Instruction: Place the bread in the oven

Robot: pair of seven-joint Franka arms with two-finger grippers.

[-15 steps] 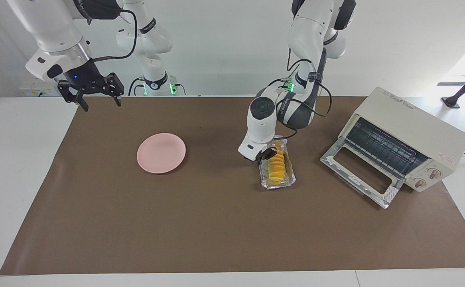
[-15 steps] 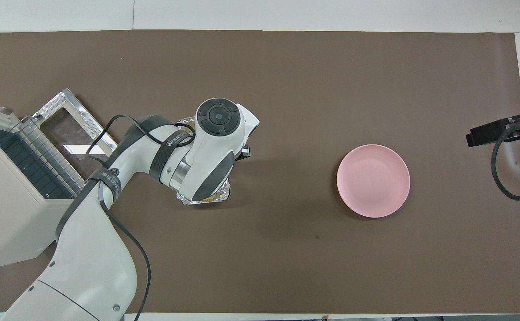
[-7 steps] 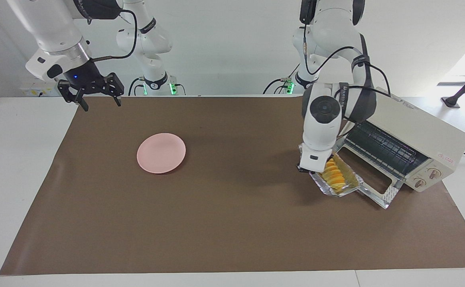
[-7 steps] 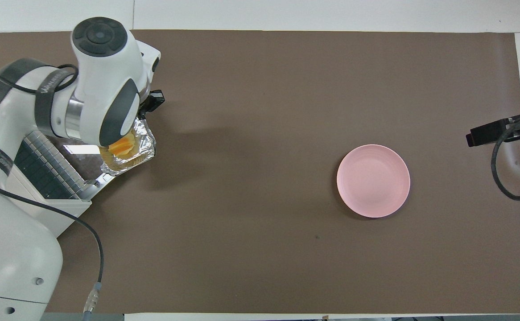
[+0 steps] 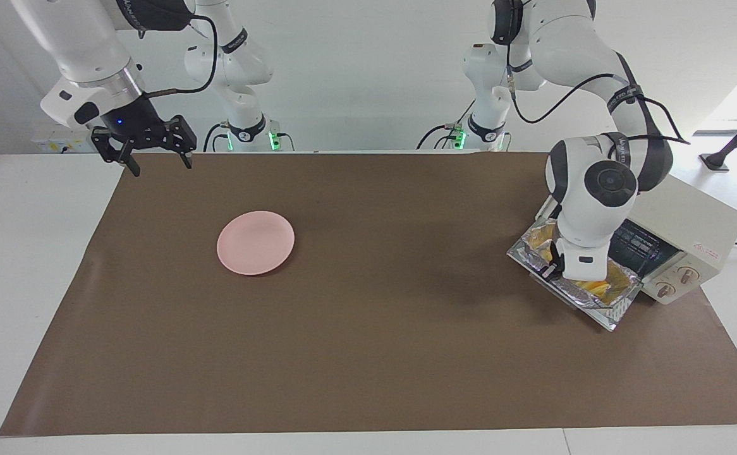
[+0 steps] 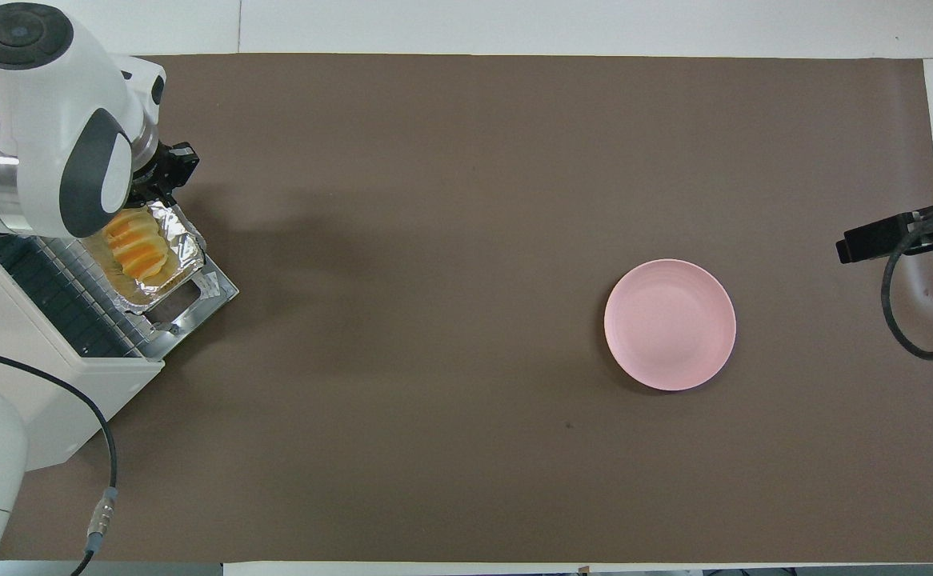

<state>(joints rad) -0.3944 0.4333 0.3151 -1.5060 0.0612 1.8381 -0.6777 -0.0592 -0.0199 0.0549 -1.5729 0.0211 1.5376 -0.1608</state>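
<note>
The yellow-orange ridged bread [image 6: 137, 250] lies in a crinkled foil tray [image 6: 188, 240]. My left gripper [image 5: 553, 268] is shut on the tray's rim at the edge away from the oven's mouth, and it also shows in the overhead view [image 6: 164, 172]. It holds the tray over the open drop door [image 5: 615, 313] of the cream-white oven [image 5: 691, 215], right at the oven's mouth. I cannot tell whether the tray touches the door. In the facing view the arm's wrist hides most of the bread [image 5: 596, 288]. My right gripper [image 5: 161, 165] is open and empty, waiting above the right arm's end of the table.
A round pink plate [image 5: 255, 242] lies on the brown mat toward the right arm's end, and it also shows in the overhead view [image 6: 669, 324]. The oven's wire rack [image 6: 74, 308] shows inside its mouth. Two knobs [image 5: 675, 282] sit beside the opening.
My left gripper has carried the foil tray with the bread from the middle of the mat toward the left arm's end, to over the oven's open door. The right arm has not moved.
</note>
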